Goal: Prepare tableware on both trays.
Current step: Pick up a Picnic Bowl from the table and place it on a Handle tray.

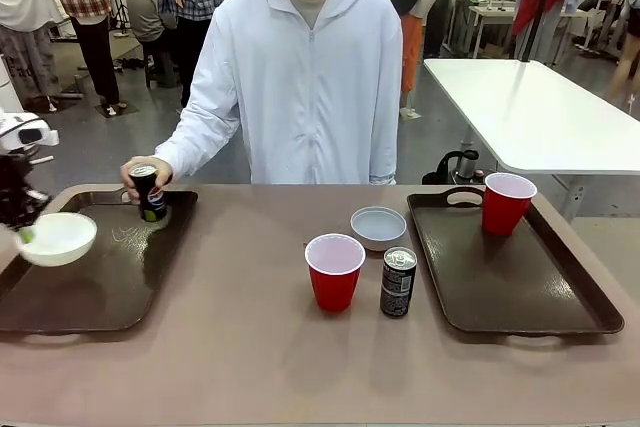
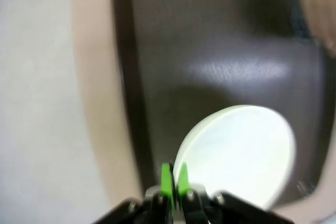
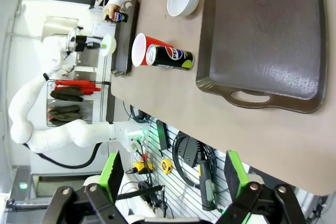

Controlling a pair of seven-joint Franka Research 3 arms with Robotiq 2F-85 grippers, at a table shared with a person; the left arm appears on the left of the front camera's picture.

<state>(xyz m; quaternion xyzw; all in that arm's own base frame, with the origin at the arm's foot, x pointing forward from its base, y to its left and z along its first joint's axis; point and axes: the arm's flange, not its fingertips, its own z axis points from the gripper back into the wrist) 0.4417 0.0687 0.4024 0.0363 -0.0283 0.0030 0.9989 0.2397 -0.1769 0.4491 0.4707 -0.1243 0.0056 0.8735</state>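
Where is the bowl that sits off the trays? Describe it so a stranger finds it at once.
Start at the right tray and look at the bare table just left of it. Behind the red cup and the dark can, nearer the person, sits the pale grey bowl: the only low, shallow dish there, and unlike the cream-white bowl, not over a tray.

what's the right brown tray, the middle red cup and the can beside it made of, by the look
Dark brown rectangular tray: probably moulded plastic, semi-gloss; light glints off its finely textured floor, rim and handle cut-out one piece.
Red cup with white inside: likely thin plastic, smooth, with a rolled lip.
Dark drink can: apparently metal; silvery top, glossy printed wall.
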